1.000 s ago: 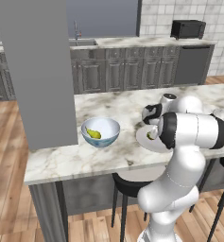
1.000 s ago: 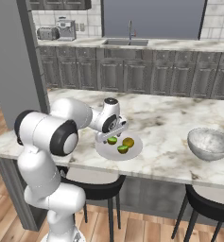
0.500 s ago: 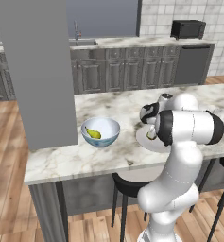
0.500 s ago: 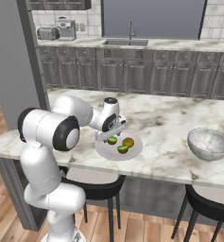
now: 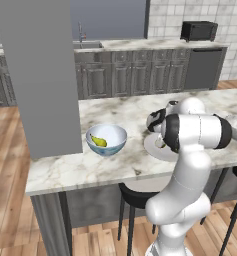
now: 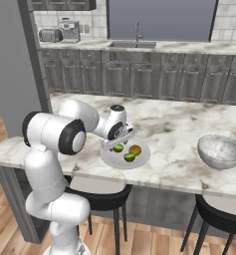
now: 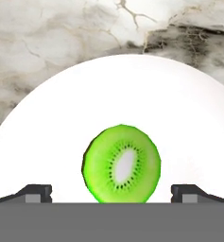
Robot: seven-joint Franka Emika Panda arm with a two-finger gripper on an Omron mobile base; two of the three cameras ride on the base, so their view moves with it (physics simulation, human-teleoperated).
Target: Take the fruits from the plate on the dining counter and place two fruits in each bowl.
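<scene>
The plate [image 6: 139, 158] lies on the dining counter [image 6: 179, 124] with three fruits on it: a lime-green one [image 6: 118, 148], another lime-green one [image 6: 129, 157] and a yellow-brown one [image 6: 135, 149]. My gripper [image 6: 116, 145] hangs open just over the first green fruit. In the hand view that fruit [image 7: 121, 164] shows a cut kiwi face on the white plate [image 7: 118, 94], between my two fingertips [image 7: 35, 193], which stand wide apart on either side of it. The pear [image 5: 98, 141] rests in the pale blue-white bowl [image 5: 106, 139]. The greyish-white bowl [image 6: 220, 151] holds nothing.
A wide grey pillar [image 5: 37, 75] rises at the left end of the dining counter. Black stools [image 6: 216, 219] stand under its near edge. Behind it runs a counter with dark grey cabinets [image 6: 154, 74] and a sink.
My hand has come down a little toward the plate, over the green fruit. The fruits and bowls have not moved.
</scene>
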